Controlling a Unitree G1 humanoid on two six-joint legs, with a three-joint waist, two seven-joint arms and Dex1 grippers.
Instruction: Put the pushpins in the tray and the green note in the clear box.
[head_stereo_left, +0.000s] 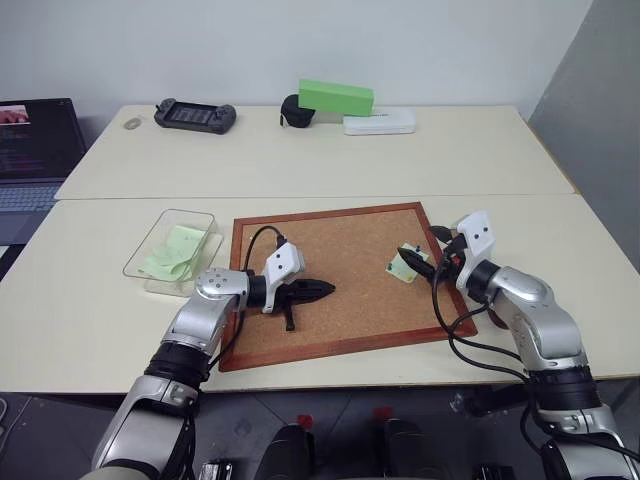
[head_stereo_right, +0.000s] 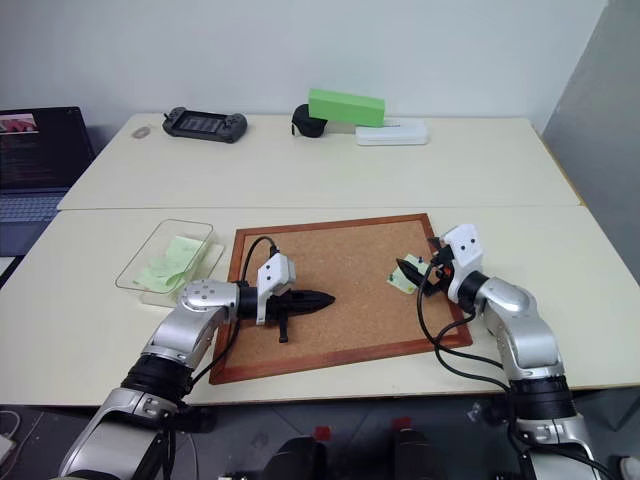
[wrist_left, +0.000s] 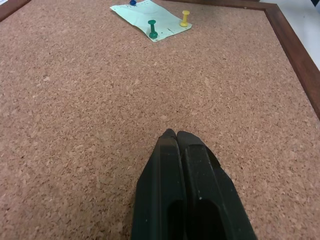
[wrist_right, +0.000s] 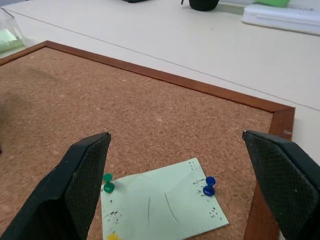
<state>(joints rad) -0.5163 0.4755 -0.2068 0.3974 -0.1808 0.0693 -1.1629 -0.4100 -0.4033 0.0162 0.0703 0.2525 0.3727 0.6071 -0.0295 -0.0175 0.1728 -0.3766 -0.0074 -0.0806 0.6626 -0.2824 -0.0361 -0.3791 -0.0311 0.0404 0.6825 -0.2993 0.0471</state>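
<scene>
Hidden in part behind the right gripper (head_stereo_left: 425, 262): the green note (head_stereo_left: 403, 268) near the right edge of the corkboard (head_stereo_left: 340, 250), in both eye views. Too small there to make out: the pushpins on that note. Cut by the picture's edge in the right wrist view: the yellow pushpin (wrist_right: 113, 237), just a sliver showing, and both wide-spread fingers (wrist_right: 80, 185). Cut likewise in the left wrist view: the blue pushpin (wrist_left: 132, 2). Cropped at the edge in the eye views: the laptop (head_stereo_left: 35, 150). Unclear through the clear box (head_stereo_left: 172, 250): how many green sheets inside.
</scene>
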